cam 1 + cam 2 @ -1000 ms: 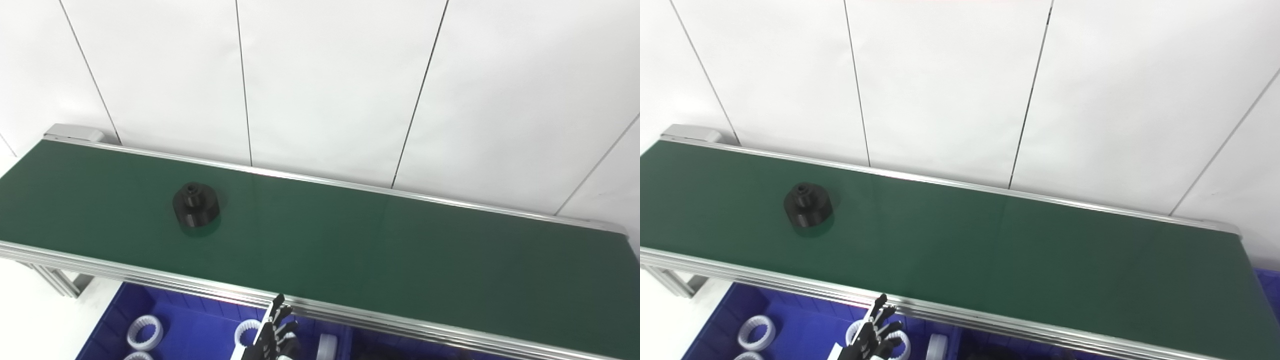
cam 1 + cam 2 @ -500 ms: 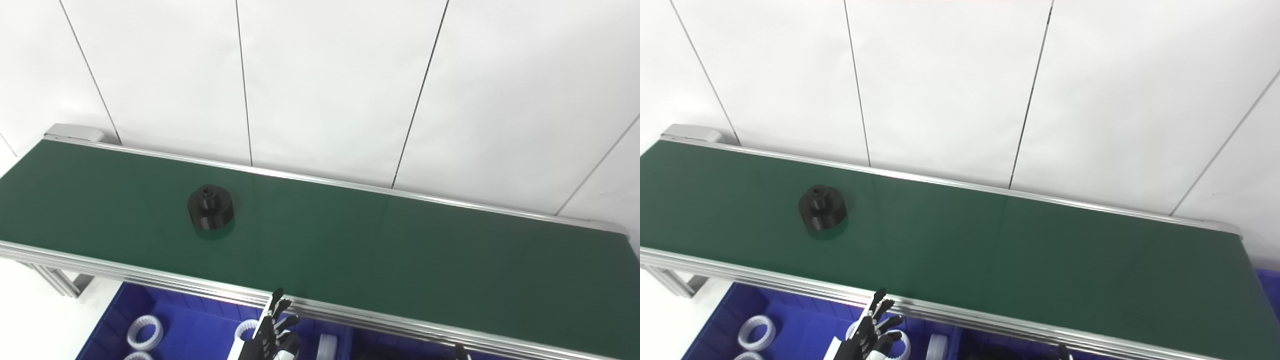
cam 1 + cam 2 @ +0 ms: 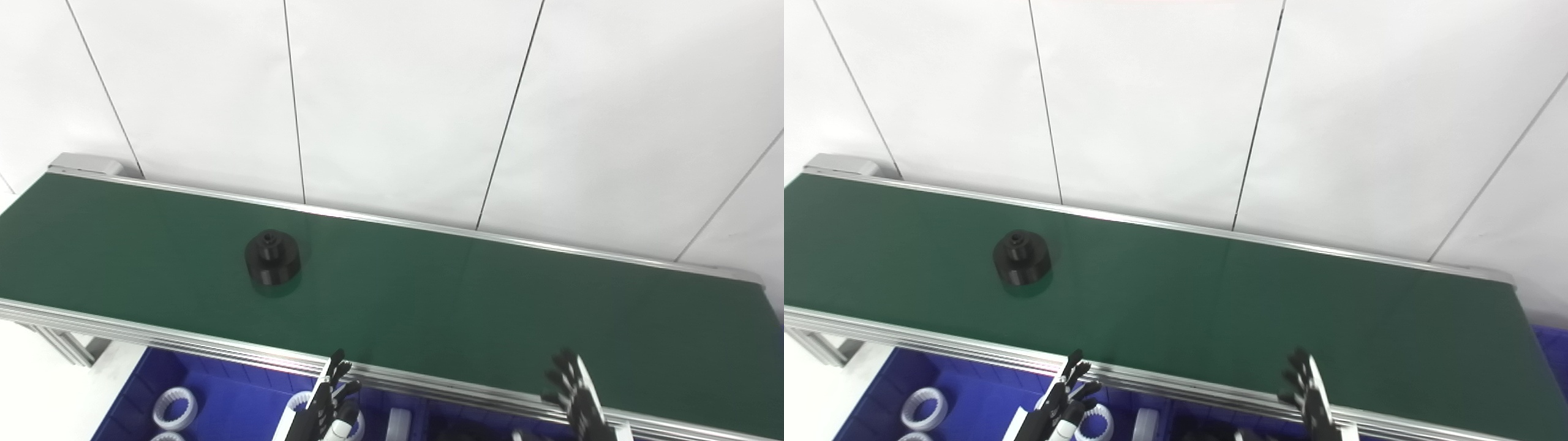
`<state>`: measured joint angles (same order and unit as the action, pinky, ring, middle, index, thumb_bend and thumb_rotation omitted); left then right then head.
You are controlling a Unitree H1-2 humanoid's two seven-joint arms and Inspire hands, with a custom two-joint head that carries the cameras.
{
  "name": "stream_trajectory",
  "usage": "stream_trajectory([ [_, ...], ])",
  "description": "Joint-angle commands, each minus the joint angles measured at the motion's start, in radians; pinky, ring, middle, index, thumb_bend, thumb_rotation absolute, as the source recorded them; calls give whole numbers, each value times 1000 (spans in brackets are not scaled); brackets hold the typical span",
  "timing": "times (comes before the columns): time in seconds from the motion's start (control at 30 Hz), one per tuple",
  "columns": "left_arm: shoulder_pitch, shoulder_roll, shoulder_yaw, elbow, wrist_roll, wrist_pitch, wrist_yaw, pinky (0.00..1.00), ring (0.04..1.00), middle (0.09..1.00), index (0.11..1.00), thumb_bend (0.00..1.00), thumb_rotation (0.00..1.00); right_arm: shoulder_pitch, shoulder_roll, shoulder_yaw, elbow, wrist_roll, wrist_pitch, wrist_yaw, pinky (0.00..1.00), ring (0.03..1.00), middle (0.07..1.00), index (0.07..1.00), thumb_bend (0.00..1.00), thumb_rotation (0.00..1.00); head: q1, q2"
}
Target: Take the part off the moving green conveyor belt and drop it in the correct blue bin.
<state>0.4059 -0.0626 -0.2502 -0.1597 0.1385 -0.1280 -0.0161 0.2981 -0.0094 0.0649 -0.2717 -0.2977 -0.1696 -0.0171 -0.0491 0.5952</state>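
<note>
A black part (image 3: 272,265), a round body with a narrower holed collar on top, is seen standing upright on the green conveyor belt (image 3: 465,306), in the belt's left half and about midway between its far and near edges. The belt is framed by silver aluminium rails (image 3: 184,346) and is set against a white panelled wall (image 3: 398,104). Below the belt's near edge a blue bin (image 3: 226,404) is partly shown, and white toothed rings (image 3: 174,408) are seen lying on its floor, near its left wall and near its middle. The left hand (image 3: 327,404) is raised over the bin, just short of the belt's near rail, with its dark fingers (image 3: 337,367) spread apart and pointed upward; nothing is held in it. The right hand (image 3: 1309,398) is seen at the belt's near edge, toward the belt's right half, with its fingers fanned apart and nothing grasped. Both hands are kept well apart from the part, which is touched by neither. No brand, label or writing can be read on the part, the belt, the bin or the wall.
</note>
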Motion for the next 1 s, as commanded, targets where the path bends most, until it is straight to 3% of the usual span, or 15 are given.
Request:
stream_trajectory([
  [0.0, -9, -1, -3, -18, -8, -15, -7, 854, 892, 978, 1000, 559, 899, -34, -18, -5, -39, -23, 33, 11, 766, 895, 933, 961, 897, 599, -4, 1],
  [0.3, -33, -3, -5, -1, -12, -9, -6, 860, 898, 983, 1000, 560, 900, -289, -79, 33, -38, -194, 242, 79, 727, 856, 914, 934, 957, 591, -24, 2],
  [0.47, -45, -9, -8, 12, -15, -10, -3, 871, 912, 982, 1000, 572, 914, -399, -90, 71, 12, -249, 309, 109, 716, 859, 915, 932, 995, 625, -23, -1],
  [0.7, -58, -22, -10, 33, -7, -19, 4, 868, 902, 984, 1000, 572, 924, -535, -81, 135, 113, -326, 367, 118, 704, 876, 921, 923, 1000, 548, -19, -8],
  [0.87, -65, -29, -13, 48, -5, -25, 3, 845, 894, 975, 1000, 561, 925, -618, -66, 177, 164, -372, 427, 140, 726, 906, 946, 945, 1000, 395, -18, -12],
  [0.97, -69, -36, -16, 53, -1, -25, 5, 834, 892, 972, 1000, 566, 922, -666, -68, 205, 194, -404, 453, 154, 716, 901, 947, 949, 1000, 377, -11, -17],
])
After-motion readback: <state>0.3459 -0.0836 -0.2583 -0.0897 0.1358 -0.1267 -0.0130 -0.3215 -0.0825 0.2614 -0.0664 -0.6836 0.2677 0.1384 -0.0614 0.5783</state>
